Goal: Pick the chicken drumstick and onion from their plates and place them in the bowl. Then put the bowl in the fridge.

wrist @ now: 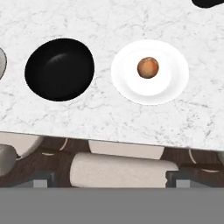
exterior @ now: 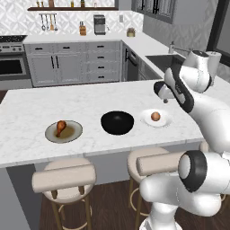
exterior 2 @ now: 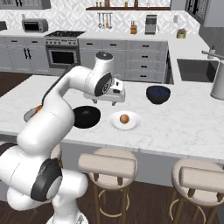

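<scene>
Glossy black bowl [exterior: 117, 122] sits empty, we see brown drumstick [exterior: 60, 127] and tan onion [wrist: 148, 68] on plates, gripper [exterior 2: 114, 99] parted, holding nothing.

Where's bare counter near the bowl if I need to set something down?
Bare marble lies between the grey-olive plate and black bowl, and behind all three dishes. The bowl and white plate sit close together; the front strip toward the stools is narrow.

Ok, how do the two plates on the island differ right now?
The grey-olive plate has a brownish centre and carries the chicken drumstick; the white plate is plain and carries the round onion. They sit on opposite sides of the black bowl. Both are round, flat and look similar in width.
</scene>
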